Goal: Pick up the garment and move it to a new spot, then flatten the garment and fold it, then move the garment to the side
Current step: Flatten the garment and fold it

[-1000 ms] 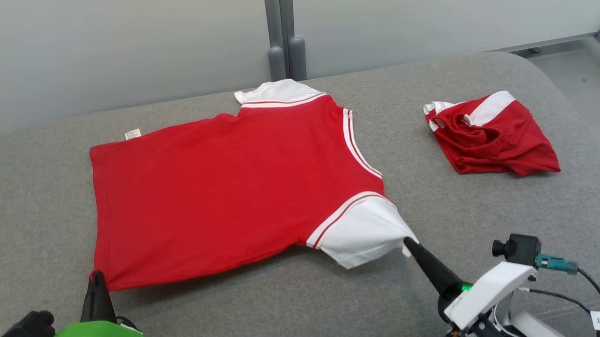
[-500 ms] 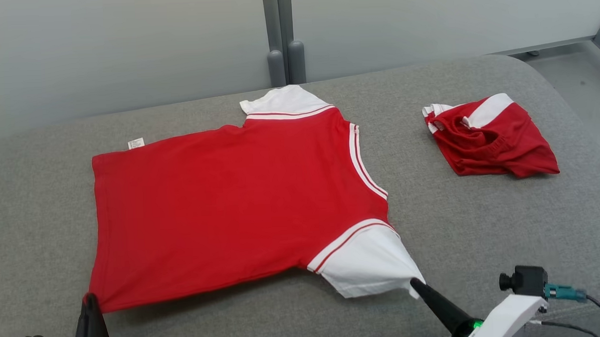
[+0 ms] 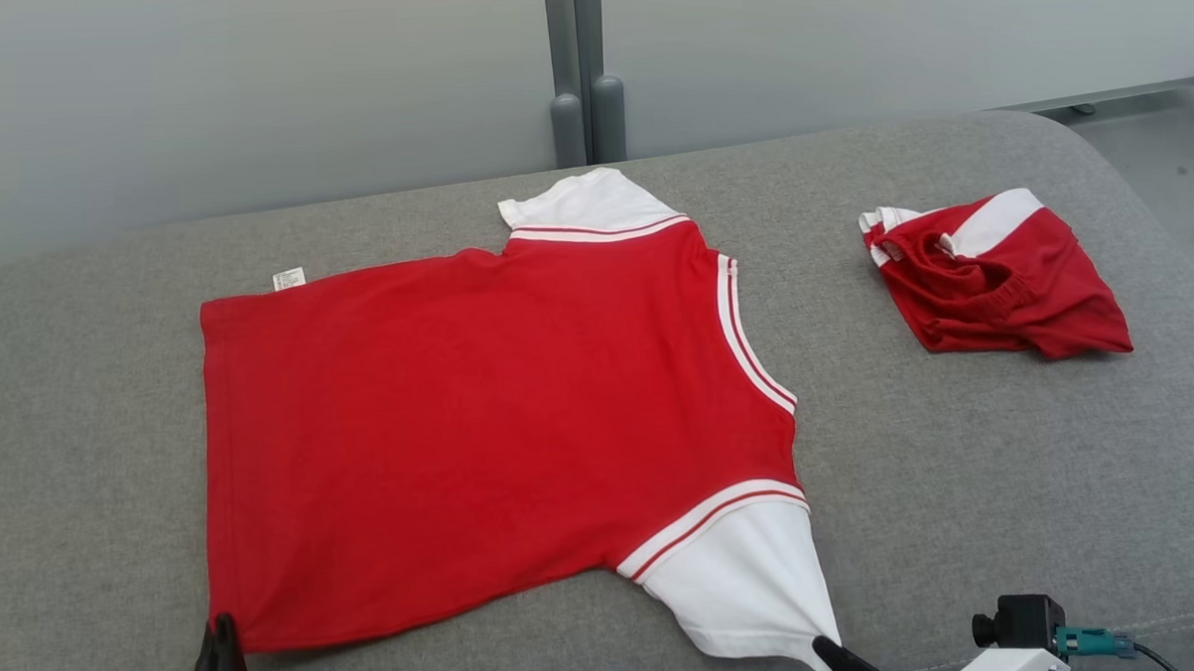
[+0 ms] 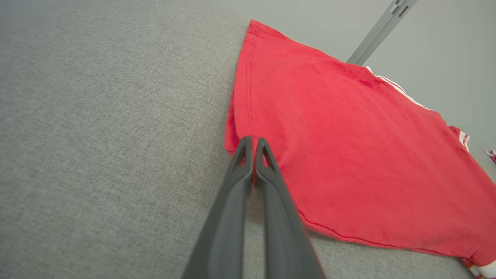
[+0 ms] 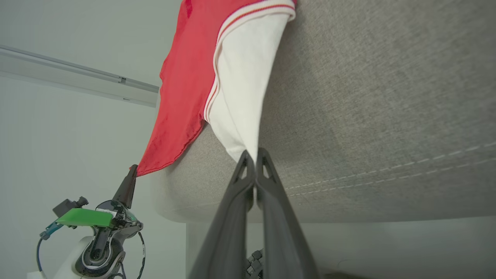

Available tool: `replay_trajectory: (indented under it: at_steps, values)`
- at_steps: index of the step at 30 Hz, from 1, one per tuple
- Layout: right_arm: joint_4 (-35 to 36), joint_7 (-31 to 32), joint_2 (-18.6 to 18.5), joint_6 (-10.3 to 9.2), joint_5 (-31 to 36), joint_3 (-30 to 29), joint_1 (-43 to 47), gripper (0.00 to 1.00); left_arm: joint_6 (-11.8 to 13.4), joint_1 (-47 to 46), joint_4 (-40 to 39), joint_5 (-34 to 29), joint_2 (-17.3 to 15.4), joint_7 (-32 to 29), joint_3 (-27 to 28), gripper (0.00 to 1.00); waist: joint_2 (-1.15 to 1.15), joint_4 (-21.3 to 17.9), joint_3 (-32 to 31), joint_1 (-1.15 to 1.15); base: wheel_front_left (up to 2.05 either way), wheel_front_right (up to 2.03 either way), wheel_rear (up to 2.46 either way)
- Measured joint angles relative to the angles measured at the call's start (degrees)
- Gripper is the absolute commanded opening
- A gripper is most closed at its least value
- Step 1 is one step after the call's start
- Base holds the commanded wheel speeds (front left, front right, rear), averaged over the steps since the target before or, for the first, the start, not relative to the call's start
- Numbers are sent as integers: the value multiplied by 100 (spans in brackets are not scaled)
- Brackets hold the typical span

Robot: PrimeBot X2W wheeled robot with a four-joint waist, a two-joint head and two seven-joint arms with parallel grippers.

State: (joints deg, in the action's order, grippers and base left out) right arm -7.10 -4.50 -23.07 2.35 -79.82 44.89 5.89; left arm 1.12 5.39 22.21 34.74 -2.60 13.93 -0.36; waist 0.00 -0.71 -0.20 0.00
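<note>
To the left of the crumpled red-and-white bundle of cloth [image 3: 997, 282], on the grey fabric-covered bench [image 3: 960, 482], the red short-sleeved T-shirt with white sleeves [image 3: 481, 429] lies spread almost flat, its neckline facing the bundle and its hem on the side away from it. The left fingers [image 4: 232, 186] are pressed together with the near hem corner pinched between their tips. The right fingers [image 5: 232, 193] are likewise closed, nipping the tip of the near white sleeve [image 3: 745, 589]. Over the last second both pairs of fingers have drawn back toward the robot. The head camera has shifted a little too, yet measured against the bundle the shirt's far sleeve [image 3: 587, 202] and small white label [image 3: 288, 279] have barely moved. The near edge has travelled much further from the bundle's level, so the cloth is being stretched rather than carried. The near sleeve is now pulled into a taut point, and the right wrist view shows the held sleeve tip still short of the bench's near edge. I judge this to be the flattening step, close to done: the red panel looks smooth, with only faint ripples along the near hem. What remains is the folding and the move to the side. Pulling further risks dragging the whole shirt off the near edge, so letting the corners settle seems the sensible next thing.
</note>
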Motion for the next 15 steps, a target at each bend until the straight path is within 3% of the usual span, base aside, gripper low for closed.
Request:
replay_trajectory:
  at_steps: [1, 2, 4, 5, 6, 7, 8, 9, 15]
  values:
    - [-103, -21, 47, -35, 54, 1, -15, 3, 43, -4, 57, -23, -22, 0, 0, 0, 0, -4, 5, 0, 0, 0, 0]
    - [-158, -44, 75, -70, 75, 11, -21, 22, 44, -5, 87, -23, -32, -1, 0, 0, 0, -6, 7, 0, 0, 0, 0]
    - [-272, -52, 111, -96, 152, 48, -48, 29, 86, -8, 127, -41, -35, -1, -1, 5, 0, -12, 11, 0, 0, 0, 0]
    - [-325, -60, 129, -100, 190, 51, -62, 43, 93, -8, 145, -52, -35, 0, -1, 21, 0, -15, 13, 0, 0, 0, 0]
    - [-375, -98, 148, -122, 198, 48, -70, 49, 97, -9, 162, -58, -35, 0, 0, 31, 0, -17, 15, 0, 0, 0, 0]
    - [-423, -109, 164, -146, 226, 51, -73, 75, 100, -9, 181, -59, -34, 0, 0, 49, 0, -18, 15, 0, 0, 0, 0]
    - [-467, -119, 172, -148, 250, 52, -75, 92, 102, -9, 204, -63, -34, 0, 1, 97, 0, -18, 15, 0, 0, 0, 0]
    - [-508, -155, 180, -151, 279, 53, -77, 100, 102, -9, 232, -68, -34, 0, 0, 100, 0, -18, 15, 0, 0, 0, 0]
    - [-699, -225, 178, -193, 411, 71, -141, 100, 151, -9, 327, -101, -34, 0, 3, 100, 0, -7, 2, 0, 0, 0, 0]
